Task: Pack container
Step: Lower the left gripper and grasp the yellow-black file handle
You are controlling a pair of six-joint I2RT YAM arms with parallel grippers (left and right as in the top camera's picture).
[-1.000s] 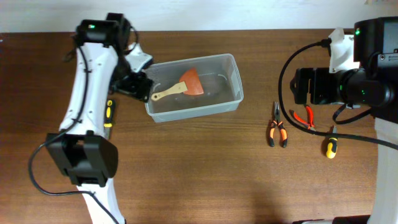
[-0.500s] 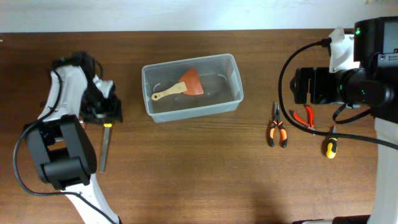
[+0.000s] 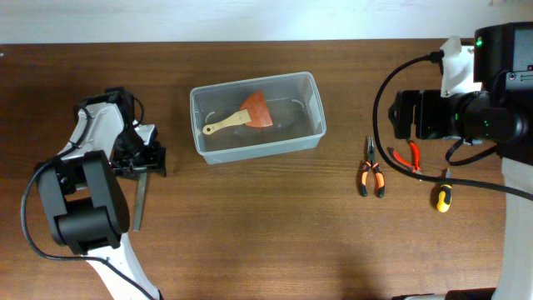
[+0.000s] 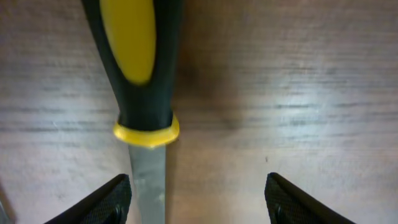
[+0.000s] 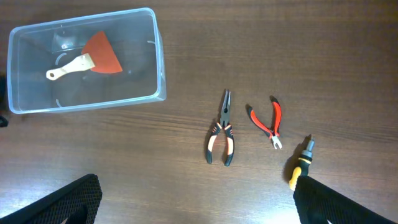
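Observation:
The clear plastic container (image 3: 317, 104) stands at the table's back centre and holds a scraper (image 3: 250, 113) with an orange blade and wooden handle. My left gripper (image 3: 140, 163) is open, low over a flat-bladed tool (image 3: 139, 204) with a yellow-and-black handle (image 4: 137, 56). In the left wrist view the fingers (image 4: 199, 202) straddle the metal blade (image 4: 148, 183), which lies close to the left finger. My right gripper (image 5: 199, 205) is open and empty, high above the table. Its view shows the container (image 5: 159, 68) and scraper (image 5: 93, 56).
Orange-handled pliers (image 3: 371, 172), red cutters (image 3: 408, 156) and a yellow-and-black screwdriver (image 3: 442, 197) lie on the right side. They also show in the right wrist view: pliers (image 5: 221, 134), cutters (image 5: 268, 121), screwdriver (image 5: 300, 165). Black cables hang by the right arm.
My left arm has swung from the container's left end out to the flat-bladed tool at the left and settled low over it. The right arm has not moved.

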